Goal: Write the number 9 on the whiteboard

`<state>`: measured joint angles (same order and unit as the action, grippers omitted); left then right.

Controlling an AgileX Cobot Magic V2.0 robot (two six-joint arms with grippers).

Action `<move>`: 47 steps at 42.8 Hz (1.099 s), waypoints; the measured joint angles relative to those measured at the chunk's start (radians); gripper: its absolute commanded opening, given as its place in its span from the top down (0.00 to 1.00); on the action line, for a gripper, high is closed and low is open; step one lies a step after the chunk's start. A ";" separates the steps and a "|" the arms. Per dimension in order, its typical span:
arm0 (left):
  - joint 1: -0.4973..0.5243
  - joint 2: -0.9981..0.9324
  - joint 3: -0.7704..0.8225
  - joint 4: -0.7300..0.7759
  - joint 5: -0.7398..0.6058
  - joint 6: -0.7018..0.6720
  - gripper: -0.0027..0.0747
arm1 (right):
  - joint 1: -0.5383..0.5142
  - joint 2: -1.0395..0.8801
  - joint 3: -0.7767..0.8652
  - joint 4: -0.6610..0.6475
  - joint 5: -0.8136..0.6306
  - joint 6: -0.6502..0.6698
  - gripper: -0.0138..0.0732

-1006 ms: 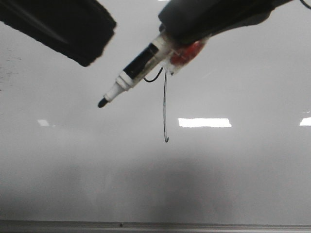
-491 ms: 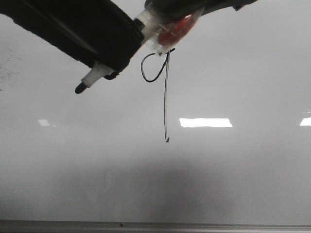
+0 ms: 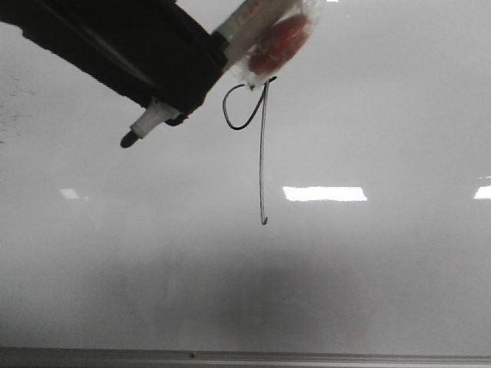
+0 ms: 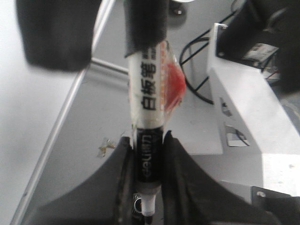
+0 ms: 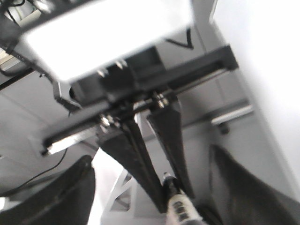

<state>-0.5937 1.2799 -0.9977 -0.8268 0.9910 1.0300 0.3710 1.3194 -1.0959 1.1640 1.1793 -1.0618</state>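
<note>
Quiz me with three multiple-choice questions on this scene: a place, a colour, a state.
1. In the front view, where is the marker tip relative to the number 9? A left of its loop; B on its end hook; C right of its stem.
2. The number 9's line is: A red; B black; C blue.
3. The left tool is: A open and empty; B shut on the marker; C out of view.
Answers: A, the tip shows left of the loop; B, the line is black; B, it clamps the barrel.

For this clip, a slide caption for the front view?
Left hand holds marker off the whiteboard beside a finished 9.
</note>
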 measured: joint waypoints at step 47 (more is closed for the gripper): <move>0.441 0.202 0.212 0.361 -0.871 -0.637 0.83 | 0.000 -0.606 0.373 -0.188 -0.465 0.078 0.96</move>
<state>-0.1529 1.4822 -0.7859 -0.4659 0.1205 0.3931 0.3710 0.7130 -0.7224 0.9756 0.7142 -0.9843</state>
